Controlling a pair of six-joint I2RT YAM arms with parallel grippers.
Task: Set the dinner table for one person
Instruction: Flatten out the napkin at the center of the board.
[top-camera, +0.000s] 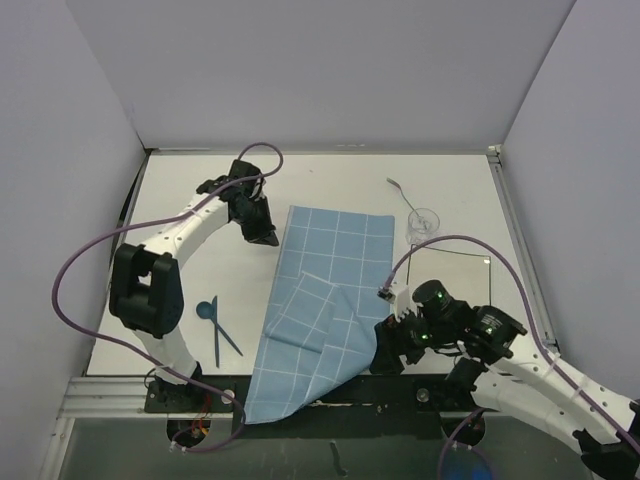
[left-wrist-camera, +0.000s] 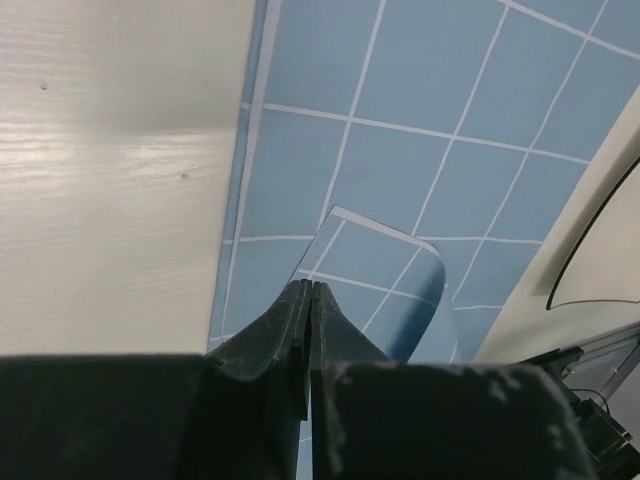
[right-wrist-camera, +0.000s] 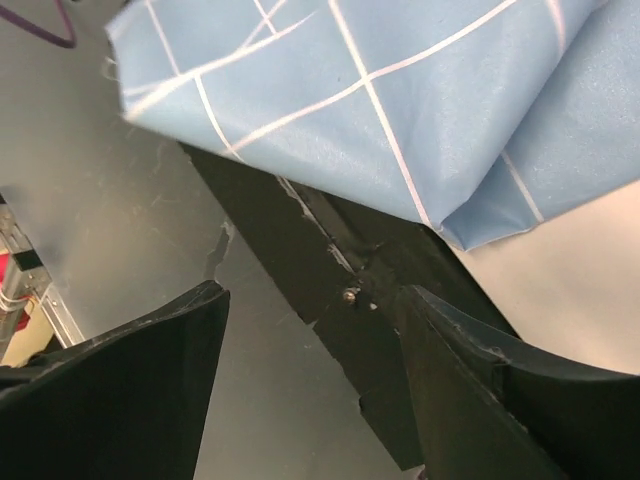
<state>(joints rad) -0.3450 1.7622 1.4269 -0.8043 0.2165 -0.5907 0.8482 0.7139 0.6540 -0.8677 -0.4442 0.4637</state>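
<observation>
The white dinner table (top-camera: 180, 190) carries a blue white-gridded mat (top-camera: 340, 245). The mat's near part is folded back over itself (top-camera: 315, 320) and one corner hangs over the front rail. My left gripper (top-camera: 264, 235) is shut, its tips (left-wrist-camera: 308, 288) raised above the table by the mat's far left edge, with nothing seen between them. My right gripper (top-camera: 388, 348) is open at the table's near edge. The mat's fold (right-wrist-camera: 400, 90) lies just beyond its spread fingers (right-wrist-camera: 312, 292), free of them.
Blue cutlery (top-camera: 215, 325) lies on the table left of the mat. A clear glass (top-camera: 424, 225) and a metal utensil (top-camera: 400, 190) sit at the far right, and a pale flat dish (top-camera: 460, 280) is in front of them. A black rail (top-camera: 420, 385) runs along the near edge.
</observation>
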